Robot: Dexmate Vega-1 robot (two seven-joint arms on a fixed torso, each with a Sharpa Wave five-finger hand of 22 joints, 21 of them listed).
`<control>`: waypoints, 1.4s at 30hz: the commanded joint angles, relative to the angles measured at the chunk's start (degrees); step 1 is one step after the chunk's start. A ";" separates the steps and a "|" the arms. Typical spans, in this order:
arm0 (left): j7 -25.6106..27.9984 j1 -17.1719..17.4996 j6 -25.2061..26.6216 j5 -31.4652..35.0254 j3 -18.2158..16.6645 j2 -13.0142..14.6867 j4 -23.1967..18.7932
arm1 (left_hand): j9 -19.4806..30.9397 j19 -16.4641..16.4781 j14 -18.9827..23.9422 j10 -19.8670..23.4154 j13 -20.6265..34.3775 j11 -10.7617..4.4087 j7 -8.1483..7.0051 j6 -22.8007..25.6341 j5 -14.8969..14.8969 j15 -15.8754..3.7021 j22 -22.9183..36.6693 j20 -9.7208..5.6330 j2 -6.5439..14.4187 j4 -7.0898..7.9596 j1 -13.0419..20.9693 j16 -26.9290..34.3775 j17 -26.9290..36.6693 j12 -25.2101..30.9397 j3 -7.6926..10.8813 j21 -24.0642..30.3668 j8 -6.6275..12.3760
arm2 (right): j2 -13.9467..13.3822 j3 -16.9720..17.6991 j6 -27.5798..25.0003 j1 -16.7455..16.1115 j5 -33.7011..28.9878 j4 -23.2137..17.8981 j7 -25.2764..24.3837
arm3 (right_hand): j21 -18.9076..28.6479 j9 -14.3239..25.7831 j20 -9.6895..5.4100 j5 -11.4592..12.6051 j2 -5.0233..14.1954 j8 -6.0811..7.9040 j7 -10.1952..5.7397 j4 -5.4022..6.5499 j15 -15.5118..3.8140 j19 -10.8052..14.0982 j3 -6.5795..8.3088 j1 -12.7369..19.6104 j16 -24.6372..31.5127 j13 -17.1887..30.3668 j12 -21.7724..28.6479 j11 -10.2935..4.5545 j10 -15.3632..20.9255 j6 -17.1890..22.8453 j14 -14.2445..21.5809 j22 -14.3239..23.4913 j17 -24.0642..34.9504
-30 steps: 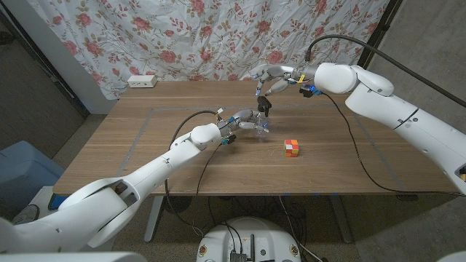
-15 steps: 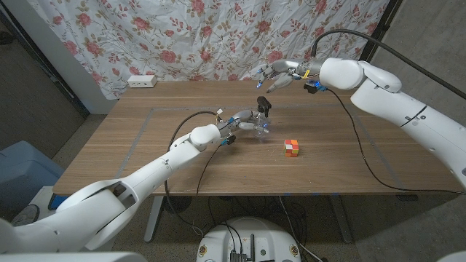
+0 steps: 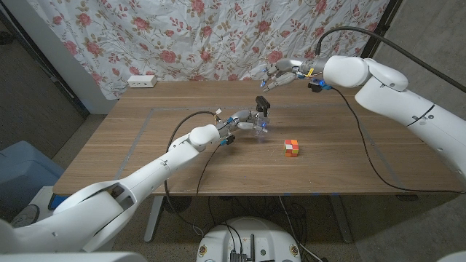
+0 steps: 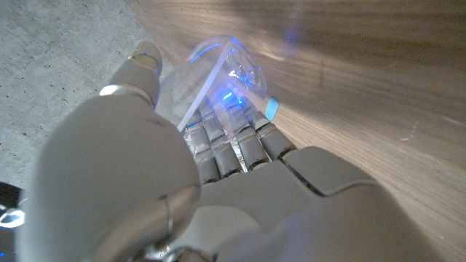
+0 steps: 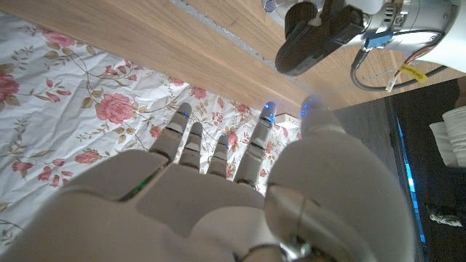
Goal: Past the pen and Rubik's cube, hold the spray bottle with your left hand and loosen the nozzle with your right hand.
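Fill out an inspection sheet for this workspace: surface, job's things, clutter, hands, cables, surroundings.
Surface: wooden table, taped rectangle marked on it.
Job's things: clear spray bottle with black nozzle, upright, past the Rubik's cube; pen: nothing seen.
Clutter: white power strip at the far left edge.
Hands: left hand grips the spray bottle; right hand open in the air above and behind the nozzle, apart from it.
Cables: black cable trails across the table under the right arm; another loops by the left forearm.
Surroundings: floral curtain behind the table.
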 commanded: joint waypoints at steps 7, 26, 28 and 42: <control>2.14 0.39 0.58 0.72 -0.47 0.13 -0.67 | 0.02 -0.19 0.52 0.55 0.32 0.23 0.54 0.83 -0.25 -6.97 0.28 -2.00 6.80 0.15 -5.44 -0.39 0.02 -0.23 0.48 -0.03 0.41 | -1.27 -2.87 -9.25 2.63 -3.66 -6.00 5.91 | -0.28 0.27 1.45 -0.17 -0.26 -2.43 1.84 1.63 2.05 -1.12 -2.19 -6.60 -0.74 0.19 -0.42 2.15 -1.62 -3.95 -0.93 0.34 0.41; 3.43 0.23 1.24 1.08 -0.59 -0.13 -0.78 | -0.05 -0.20 0.60 0.79 0.41 0.13 0.50 0.91 -0.26 -6.80 0.28 -1.95 6.96 0.09 -5.46 -0.49 0.07 -0.36 0.55 -0.04 0.47 | 0.79 -7.93 -15.87 4.77 -11.60 -8.56 10.21 | -0.27 0.17 1.87 -0.71 -1.72 -4.82 5.86 2.03 3.34 -2.06 -4.11 -11.29 -1.23 0.20 -0.43 4.01 -3.28 -7.16 -1.25 0.31 0.43; 3.33 0.26 1.32 1.03 -0.57 -0.06 -0.90 | -0.05 -0.18 0.69 0.90 0.42 0.11 0.53 0.97 -0.25 -6.93 0.28 -1.97 6.97 0.06 -5.45 -0.48 0.06 -0.34 0.58 -0.04 0.50 | 0.97 -8.31 -16.53 5.12 -12.12 -8.67 11.13 | -0.29 0.17 1.87 -0.79 -1.84 -5.06 6.19 1.94 3.43 -2.20 -4.19 -11.47 -1.28 0.19 -0.49 4.27 -3.58 -7.58 -1.25 0.31 0.40; 3.28 0.47 1.16 0.80 -0.57 -0.07 -1.12 | -0.09 -0.16 0.72 0.79 0.50 0.15 0.54 0.90 -0.26 -6.93 0.28 -1.95 7.06 0.04 -5.47 -0.58 0.07 -0.56 0.64 -0.03 0.50 | 2.75 -10.68 -18.50 5.25 -17.06 -9.04 12.91 | -0.23 0.25 1.76 -0.82 -1.62 -5.79 6.65 0.84 3.78 -2.47 -3.71 -10.76 -1.49 0.19 -0.47 4.48 -4.39 -8.73 -1.11 0.30 0.20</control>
